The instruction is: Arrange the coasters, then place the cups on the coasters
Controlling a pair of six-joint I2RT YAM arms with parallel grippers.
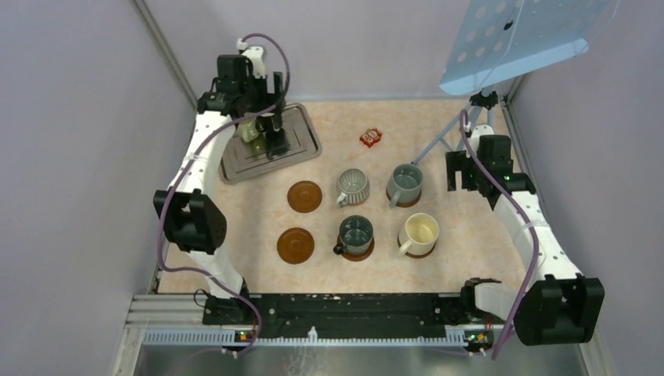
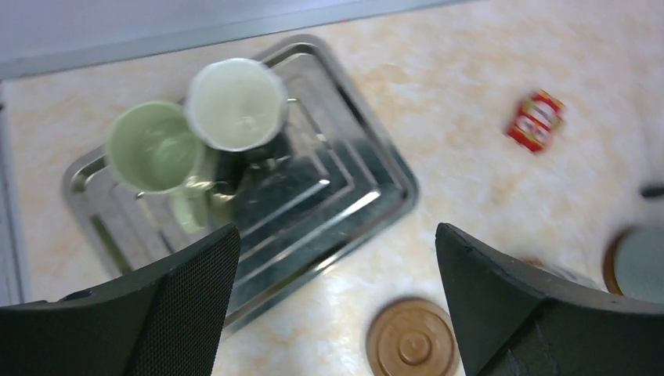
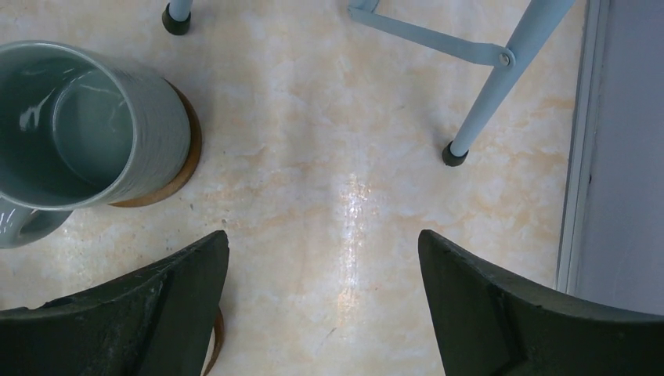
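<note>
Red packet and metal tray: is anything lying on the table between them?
No: the table between the red packet and the metal tray is bare, shown clearest in the left wrist view.

The rectangular metal tray (image 2: 344, 196) is polished and mirror-bright, with stepped ridges. The pale green ceramic mug (image 2: 153, 145) and the grey-blue ceramic mug (image 3: 78, 117) are glazed and glossy. The round brown wooden coaster (image 2: 413, 347) looks matt, turned in rings. The beige marbled counter (image 3: 352, 196) is smooth with a sheen.
</note>
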